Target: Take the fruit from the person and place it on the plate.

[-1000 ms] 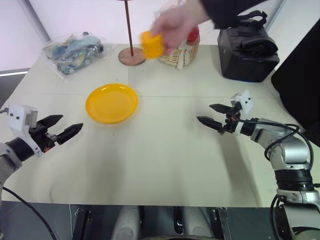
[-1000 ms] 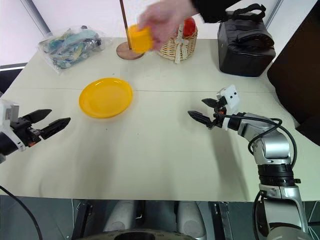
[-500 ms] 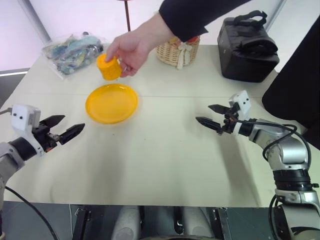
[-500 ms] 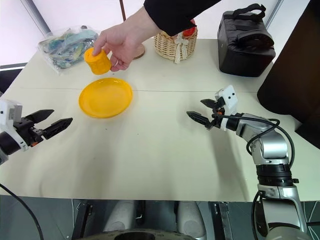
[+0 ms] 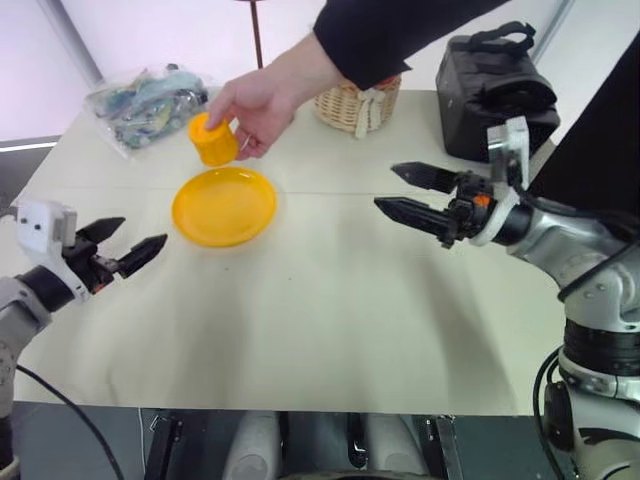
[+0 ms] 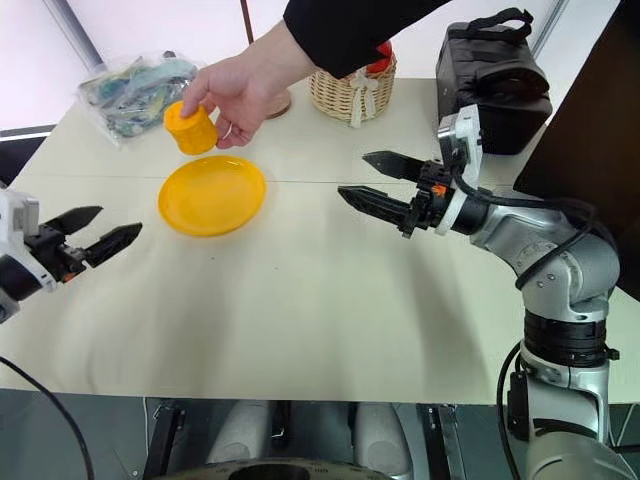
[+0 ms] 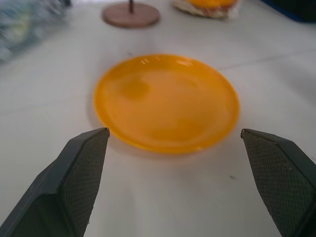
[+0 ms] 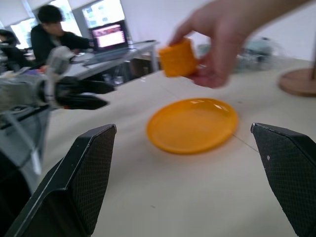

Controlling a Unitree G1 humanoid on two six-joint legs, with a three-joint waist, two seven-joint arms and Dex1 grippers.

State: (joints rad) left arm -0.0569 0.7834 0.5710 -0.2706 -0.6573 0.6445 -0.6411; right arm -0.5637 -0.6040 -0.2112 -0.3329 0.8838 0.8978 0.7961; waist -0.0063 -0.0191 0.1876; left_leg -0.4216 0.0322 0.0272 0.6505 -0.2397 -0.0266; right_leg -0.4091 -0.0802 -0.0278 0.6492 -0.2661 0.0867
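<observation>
A person's hand (image 5: 262, 100), in a black sleeve, holds the small orange-yellow fruit (image 5: 212, 140) in the air just past the far rim of the yellow plate (image 5: 224, 206). The plate lies on the table at centre left and has nothing on it. My right gripper (image 5: 398, 190) is open, raised above the table to the right of the plate and pointing left towards it. My left gripper (image 5: 125, 243) is open near the table's left edge, aimed at the plate (image 7: 166, 101). In the right wrist view the fruit (image 8: 177, 58) hangs above the plate (image 8: 191, 124).
A wicker basket (image 5: 357, 100) of wrapped fruit stands at the back, a black bag (image 5: 500, 92) at the back right, a clear plastic bag (image 5: 145, 103) at the back left. A round wooden stand base (image 7: 130, 14) sits behind the plate.
My right gripper has risen and swung left towards the plate. The person's hand has brought the fruit from near the basket down to just behind the plate. My left gripper has stayed put.
</observation>
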